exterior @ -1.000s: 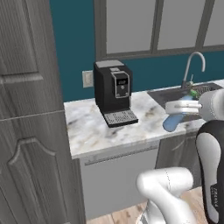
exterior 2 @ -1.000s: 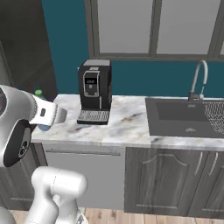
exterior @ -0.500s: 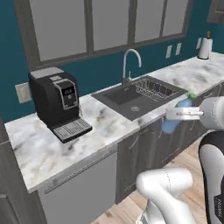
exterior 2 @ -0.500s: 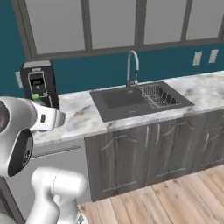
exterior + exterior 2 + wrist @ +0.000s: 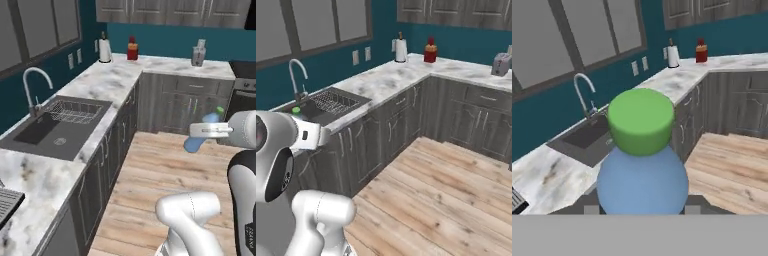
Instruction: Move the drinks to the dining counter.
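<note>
The room comes first: an L-shaped marble worktop (image 5: 125, 80) runs along the teal wall and turns the corner, with a sink (image 5: 55, 127) and its curved tap (image 5: 35, 87) let into the near run, dark grey cabinets (image 5: 406, 120) beneath, and a bare plank floor (image 5: 456, 200) opening out ahead of the base. None of this is the dining counter, so the step in hand reads as carriage across the room, and doing it well means keeping the load level and close to the body while the base drives and turns, steering wide of the cabinet fronts and holding off any release until the island's marbled top lies squarely under the hand. At the far corner stand a paper-towel roll (image 5: 104, 50), a red bottle (image 5: 132, 48) and, further along, a toaster (image 5: 198, 53), all well apart from the arm and no concern for the route. The small blue-green bottle (image 5: 642, 182) rides in mid-air over the floor, carried lying roughly along the gripper's line, its green cap (image 5: 641, 127) pointing up and back toward the wrist. The gripper (image 5: 200, 136) is clamped about the bottle's blue body, the jaws partly closed with the bottle between them, and the bottle touches nothing else.
</note>
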Available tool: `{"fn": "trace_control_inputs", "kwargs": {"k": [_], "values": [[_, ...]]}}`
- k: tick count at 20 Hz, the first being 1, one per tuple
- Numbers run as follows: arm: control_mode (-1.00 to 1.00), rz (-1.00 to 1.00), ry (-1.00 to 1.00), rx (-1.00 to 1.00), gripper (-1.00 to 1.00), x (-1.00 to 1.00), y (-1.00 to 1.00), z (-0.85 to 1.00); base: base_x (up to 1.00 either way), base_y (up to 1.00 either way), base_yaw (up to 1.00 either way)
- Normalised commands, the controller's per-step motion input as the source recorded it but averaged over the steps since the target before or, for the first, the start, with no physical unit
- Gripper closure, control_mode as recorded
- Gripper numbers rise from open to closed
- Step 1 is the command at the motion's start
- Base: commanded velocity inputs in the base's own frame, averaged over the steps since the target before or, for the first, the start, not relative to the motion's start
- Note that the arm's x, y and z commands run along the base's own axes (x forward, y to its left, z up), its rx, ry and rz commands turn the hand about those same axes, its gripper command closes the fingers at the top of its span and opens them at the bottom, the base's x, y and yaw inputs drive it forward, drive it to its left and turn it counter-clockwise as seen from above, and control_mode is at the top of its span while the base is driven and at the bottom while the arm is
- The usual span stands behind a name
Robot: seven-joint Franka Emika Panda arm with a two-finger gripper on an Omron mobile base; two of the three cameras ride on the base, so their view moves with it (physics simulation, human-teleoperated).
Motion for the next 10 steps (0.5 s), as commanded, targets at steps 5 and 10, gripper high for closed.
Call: {"fn": "trace_control_inputs", "kwargs": {"k": [5,10], "values": [[1.00,0.00,0.00,0.00,1.00,0.00,0.00,0.00,0.00,0.00,-0.99],[1.00,0.00,0.00,0.00,1.00,0.00,0.00,0.00,0.00,0.00,-1.00]]}}
